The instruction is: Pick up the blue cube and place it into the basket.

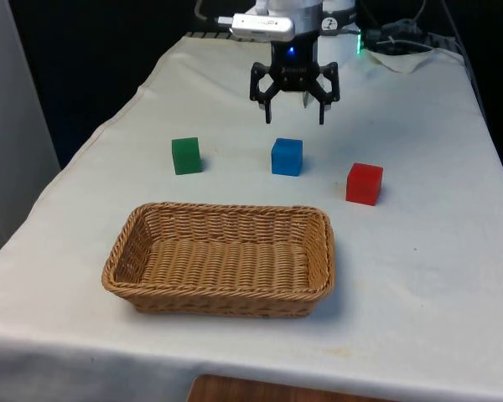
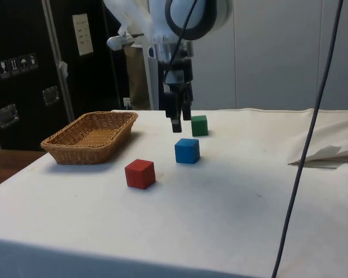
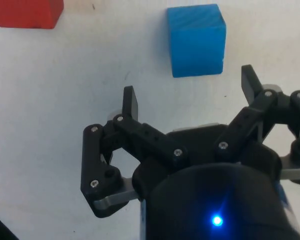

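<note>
— Blue cube (image 1: 287, 157): where is it?
— Just beyond the basket (image 1: 220, 296), between the green cube (image 1: 186, 156) and red cube (image 1: 364, 183).
— And the gripper (image 1: 294, 112)?
— Spread wide, empty, above it. Likely light and rigid; pinch two opposite flat faces.

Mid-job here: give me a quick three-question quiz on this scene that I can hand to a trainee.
1. True or false: the gripper already holds the blue cube.
2. In the front view, which cube stands nearest the view's right? A) green cube B) blue cube C) red cube
3. Fill in: the basket holds ____ cubes.

Key:
1. False. The gripper hangs open above the white cloth, apart from the blue cube.
2. C. The row runs green, blue, red from the view's left to its right.
3. No cubes; all three stand on the cloth outside it.
</note>
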{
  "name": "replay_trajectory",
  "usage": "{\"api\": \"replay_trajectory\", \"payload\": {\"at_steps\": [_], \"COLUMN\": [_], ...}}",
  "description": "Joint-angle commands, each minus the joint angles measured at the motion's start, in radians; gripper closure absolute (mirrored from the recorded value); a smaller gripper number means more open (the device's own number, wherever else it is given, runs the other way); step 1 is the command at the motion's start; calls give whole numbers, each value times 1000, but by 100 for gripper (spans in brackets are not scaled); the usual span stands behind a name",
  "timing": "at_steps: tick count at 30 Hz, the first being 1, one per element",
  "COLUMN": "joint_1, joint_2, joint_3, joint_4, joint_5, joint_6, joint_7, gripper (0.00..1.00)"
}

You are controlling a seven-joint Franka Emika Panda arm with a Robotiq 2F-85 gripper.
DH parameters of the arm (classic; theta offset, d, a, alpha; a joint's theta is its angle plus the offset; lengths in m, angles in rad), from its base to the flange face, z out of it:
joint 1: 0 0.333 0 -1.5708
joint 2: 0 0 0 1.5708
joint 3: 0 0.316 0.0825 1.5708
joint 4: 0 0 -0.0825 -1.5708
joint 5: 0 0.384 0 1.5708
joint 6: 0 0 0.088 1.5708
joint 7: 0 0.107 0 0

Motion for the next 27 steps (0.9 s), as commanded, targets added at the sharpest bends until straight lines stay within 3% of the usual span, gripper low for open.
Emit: {"api": "replay_trajectory", "payload": {"at_steps": [1, 9, 16, 17, 18, 24, 25, 26, 27], "joint_1": [-1, -3, -17, -11, -18, -25, -17, -26, -27], "joint_2": [-4, 7, 51, 43, 56, 96, 89, 106, 112], "joint_3": [1, -2, 2, -4, 2, 0, -8, 0, -1], "joint_4": [-4, -4, -3, -3, -3, 0, -1, 1, 2], "joint_5": [4, 1, 35, 15, 37, 59, 38, 64, 66], "joint_6": [3, 2, 43, 29, 46, 78, 66, 86, 91], "joint_7": [-3, 0, -12, 0, -12, -14, 0, -13, -13], "gripper": [0, 0, 0, 0, 0, 0, 0, 0, 0]}}
